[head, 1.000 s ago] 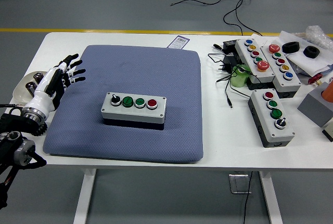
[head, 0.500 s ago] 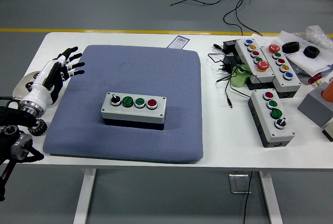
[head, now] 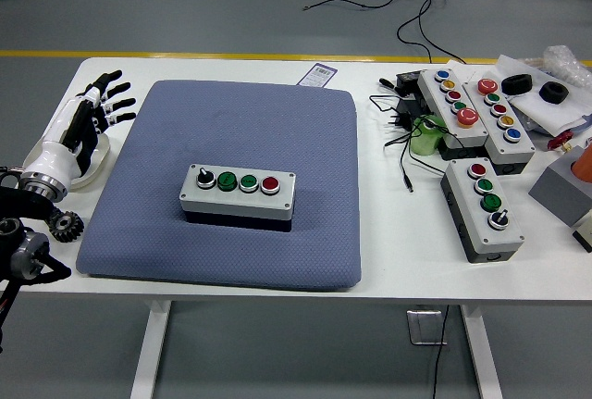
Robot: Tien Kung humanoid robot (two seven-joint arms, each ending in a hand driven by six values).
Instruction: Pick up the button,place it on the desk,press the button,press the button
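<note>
Head view, robot workstation.

— Where is the button box?

— The grey button box [head: 239, 193] sits near the middle of a blue pad [head: 305, 121] on the white table [head: 388, 260]. Its top carries a black knob, two green buttons and a red one in a row.

— And the robot's hand?

— The left hand [head: 91, 117] hangs over the table's left edge, beside the pad, well apart from the box. Its fingers [head: 111, 93] are spread and hold nothing. Only the left arm shows.

— What else is on the table?

— To the right, off the pad, lies another button box [head: 486, 209]. Behind it are two long button boxes [head: 472, 107], side by side, with black cables [head: 402, 130] just left of them. A small gear [head: 65, 226] rests near the robot's wrist.
</note>
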